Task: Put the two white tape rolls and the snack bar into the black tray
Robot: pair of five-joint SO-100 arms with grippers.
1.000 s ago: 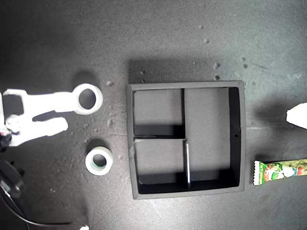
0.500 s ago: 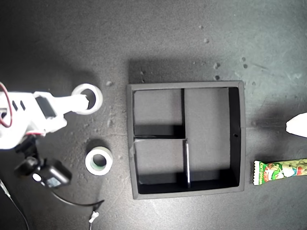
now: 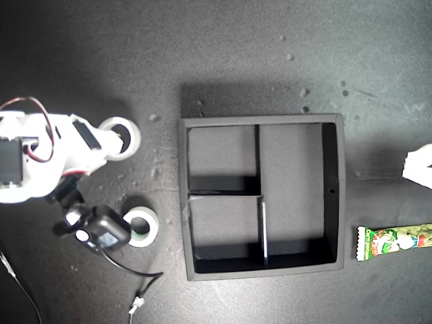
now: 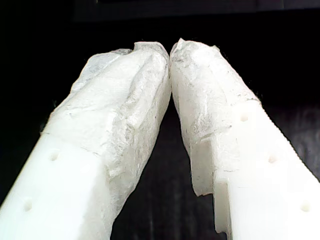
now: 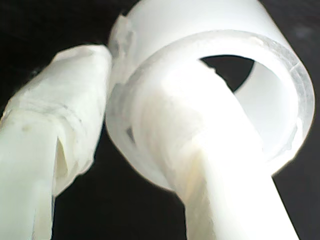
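My second gripper (image 3: 116, 137) is clamping the all-white tape roll (image 3: 128, 137) at the exterior view's left, the greenish-cored roll (image 3: 143, 227) lying near; my first gripper (image 4: 170, 52) is pinching closed on nothing.

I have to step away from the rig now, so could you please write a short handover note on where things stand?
My second gripper is shut on the all-white tape roll, one finger through its hole, at the exterior view's left.
My first gripper is shut and empty; only a white tip shows at the exterior view's right edge.
The greenish-core tape roll lies on the table, left of the black tray in the exterior view, partly under a camera module.
The snack bar lies right of the tray, running off that view's edge.
Done: nothing is in the tray.
Left: all three items.
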